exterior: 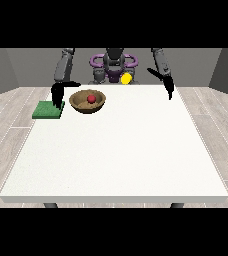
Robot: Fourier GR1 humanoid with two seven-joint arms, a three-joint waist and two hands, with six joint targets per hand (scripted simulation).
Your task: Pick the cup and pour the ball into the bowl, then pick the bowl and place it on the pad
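A brown bowl (pixel 88 101) stands on the white table (pixel 121 150) at the far left, with a red ball (pixel 91 99) inside it. A green pad (pixel 47 110) lies flat to the left of the bowl, near the table's left edge. A yellow cup (pixel 126 79) sits at the table's far edge, in front of the robot's torso, with no hand on it. The hand at the view's left (pixel 57 94) hangs between pad and bowl, fingers pointing down and holding nothing. The hand at the view's right (pixel 169 88) hangs near the far right corner, fingers straight and holding nothing.
The robot's torso (pixel 113 62) stands behind the table's far edge. A grey wood floor (pixel 6 120) surrounds the table. The pad lies close to the table's left edge.
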